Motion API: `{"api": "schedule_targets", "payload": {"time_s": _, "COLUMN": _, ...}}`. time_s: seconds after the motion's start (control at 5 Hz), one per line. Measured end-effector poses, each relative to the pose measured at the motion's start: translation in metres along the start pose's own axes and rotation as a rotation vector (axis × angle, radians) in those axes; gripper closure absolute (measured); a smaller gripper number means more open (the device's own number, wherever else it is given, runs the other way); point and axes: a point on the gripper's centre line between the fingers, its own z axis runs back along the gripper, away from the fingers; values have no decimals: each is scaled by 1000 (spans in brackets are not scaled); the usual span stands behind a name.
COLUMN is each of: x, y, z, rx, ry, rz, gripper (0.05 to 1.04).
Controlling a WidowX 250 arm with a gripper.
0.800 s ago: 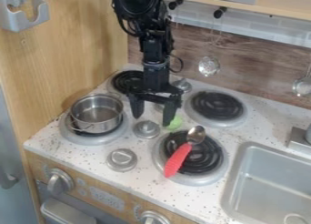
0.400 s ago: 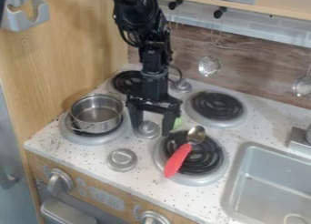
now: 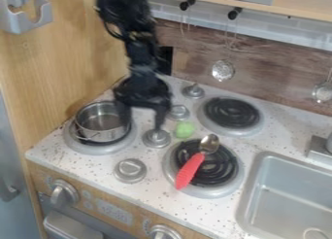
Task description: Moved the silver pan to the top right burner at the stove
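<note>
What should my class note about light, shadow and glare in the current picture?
Camera view: soft shadow on the wooden side panel near the silver pan; bright glints on the spoon's metal bowl; faint sheen on the dark coils of the top right burner.

Between the pan (image 3: pixel 102 122) and the top right burner (image 3: pixel 231 112) stand a knob (image 3: pixel 156 137) and a green object (image 3: pixel 185 129); the air over both leaves a way across; a red-handled spoon (image 3: pixel 189 170) blocks the lower right burner (image 3: pixel 224 167); bare counter (image 3: pixel 259 142) separates the upper burner from the sink (image 3: pixel 250 199).
</note>
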Motion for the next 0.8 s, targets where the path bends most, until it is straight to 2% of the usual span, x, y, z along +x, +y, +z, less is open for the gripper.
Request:
{"api": "schedule_targets", "payload": {"time_s": 0.2, "x": 10, "y": 12, "z": 10, "rx": 8, "ry": -34, "rz": 40, "gripper": 85}}
{"api": "schedule_targets", "payload": {"time_s": 0.4, "x": 17, "y": 31, "z": 8, "rx": 30, "ry": -36, "rz": 92, "gripper": 85}}
{"api": "schedule_targets", "payload": {"time_s": 0.6, "x": 18, "y": 41, "z": -18, "rx": 75, "ry": -4, "rz": 119, "gripper": 85}}
{"api": "schedule_targets", "payload": {"time_s": 0.8, "x": 18, "y": 37, "z": -32, "rx": 75, "ry": 10, "rz": 111, "gripper": 141}}
